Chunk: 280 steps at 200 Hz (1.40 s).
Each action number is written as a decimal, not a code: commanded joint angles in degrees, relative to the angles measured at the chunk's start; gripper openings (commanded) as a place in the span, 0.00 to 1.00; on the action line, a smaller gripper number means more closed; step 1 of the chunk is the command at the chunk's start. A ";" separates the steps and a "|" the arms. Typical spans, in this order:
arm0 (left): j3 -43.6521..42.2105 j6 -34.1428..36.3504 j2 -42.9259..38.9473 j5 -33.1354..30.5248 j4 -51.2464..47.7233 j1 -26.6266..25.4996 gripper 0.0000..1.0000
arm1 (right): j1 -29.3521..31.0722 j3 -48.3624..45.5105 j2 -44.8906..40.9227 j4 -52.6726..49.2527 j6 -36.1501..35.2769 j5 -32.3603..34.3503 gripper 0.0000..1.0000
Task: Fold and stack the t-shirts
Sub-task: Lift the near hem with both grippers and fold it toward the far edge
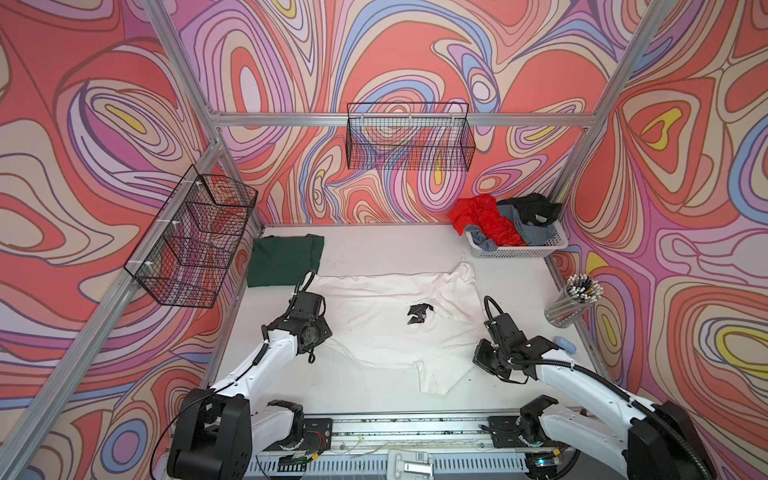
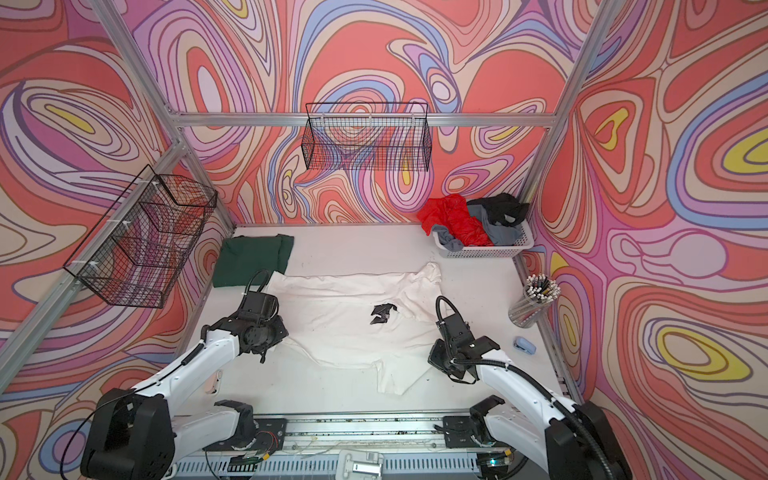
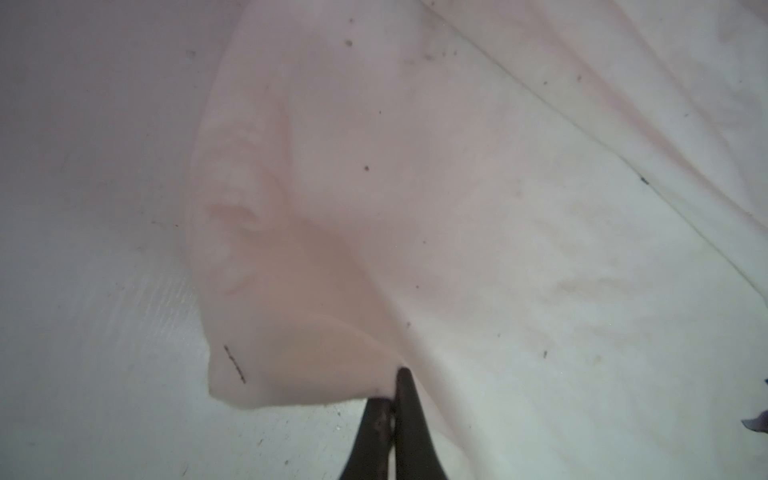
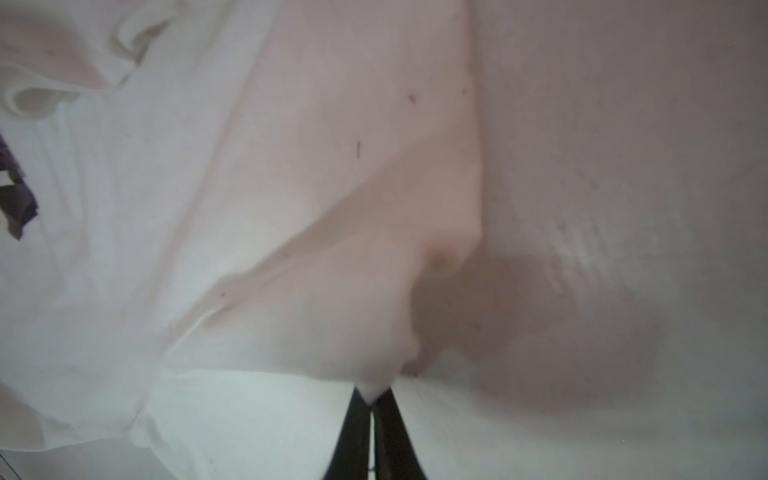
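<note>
Across the table point(image 1: 374, 245) lies the white t-shirt point(image 1: 374, 328), collar rightward, left pincer point(image 3: 394, 388) and right pincer point(image 4: 371, 401) gripping it.

Grippers: two, the left gripper point(image 3: 390, 392) and the right gripper point(image 4: 372, 400); t-shirts out on the bench point(image 1: 374, 245): two, one white t-shirt point(image 1: 386, 332) between the grippers, bearing one black print point(image 1: 419, 313), and one dark green t-shirt point(image 1: 286, 259) just beyond the left gripper; white plastic basket point(image 1: 519, 250): one, well beyond the right gripper; crumpled garments in it, by colour: three, a red garment point(image 1: 482, 220), a grey garment point(image 1: 530, 232), a black garment point(image 1: 530, 205), exact pieces unclear; black wire baskets: two, the back wire basket point(image 1: 409, 139) and the side wire basket point(image 1: 195, 237); pencil cup point(image 1: 571, 303): one, outward of the right gripper; small blue object point(image 1: 565, 344): one, beside that gripper.
</note>
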 commanded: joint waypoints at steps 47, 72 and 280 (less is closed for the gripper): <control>-0.52 1.64 -4.37 -1.02 -0.16 -0.18 0.00 | 0.24 11.61 1.76 -3.81 1.95 6.49 0.00; -0.04 2.13 -4.49 -0.87 0.10 -0.19 0.00 | 0.27 14.89 4.26 -2.41 1.26 8.14 0.00; 13.44 6.19 11.56 0.72 3.96 3.86 0.00 | -6.54 27.06 21.90 4.38 -7.62 12.32 0.00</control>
